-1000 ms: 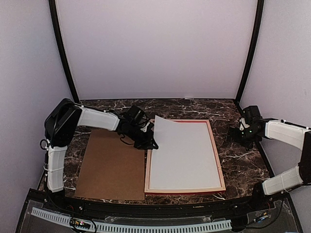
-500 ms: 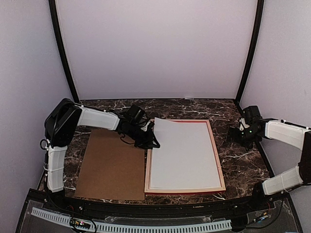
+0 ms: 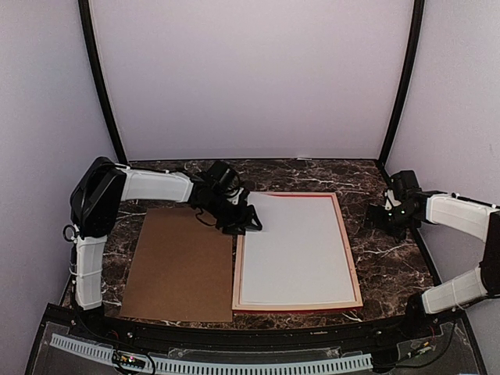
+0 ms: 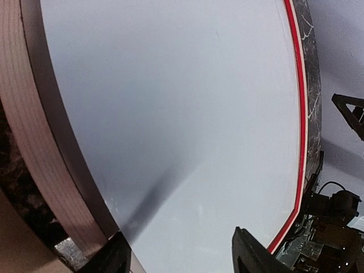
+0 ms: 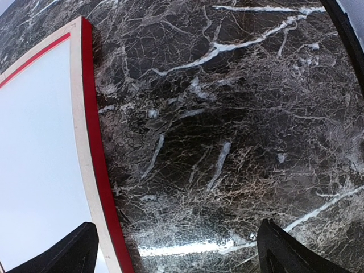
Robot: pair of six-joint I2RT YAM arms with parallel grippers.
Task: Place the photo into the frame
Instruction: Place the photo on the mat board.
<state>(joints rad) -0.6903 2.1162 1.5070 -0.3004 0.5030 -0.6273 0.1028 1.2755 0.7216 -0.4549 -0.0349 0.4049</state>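
Photo (image 3: 295,248) lies flat, white back up, inside the frame (image 3: 298,307), which sits on the table (image 3: 391,258) right of centre. Left gripper (image 3: 248,225) sits at the photo's far-left corner, tips just over the frame's left rail. In the left wrist view its two fingers (image 4: 250,253) stand apart with a clear gap and only the sheet's surface below them, nothing pinched; whether the tips touch the sheet I cannot tell. Right gripper (image 3: 376,216) hangs off the frame's far-right side, well apart from the photo, jaws spread wide over bare marble, holding nothing. Photo is thin, smooth, matte white and rectangular, with the printed side not visible. Frame is a large thin rectangle with a pale wood-coloured rail that shows layered grain on its side and a bright red strip along the edges. Cardboard backing board (image 3: 180,266) is brown, flat, matte and rectangular. It lies left of the frame, long edges just beside each other, under the left arm. Tabletop is glossy dark marble with white veins. Count: one photo, one frame, one cardboard board, two grippers.
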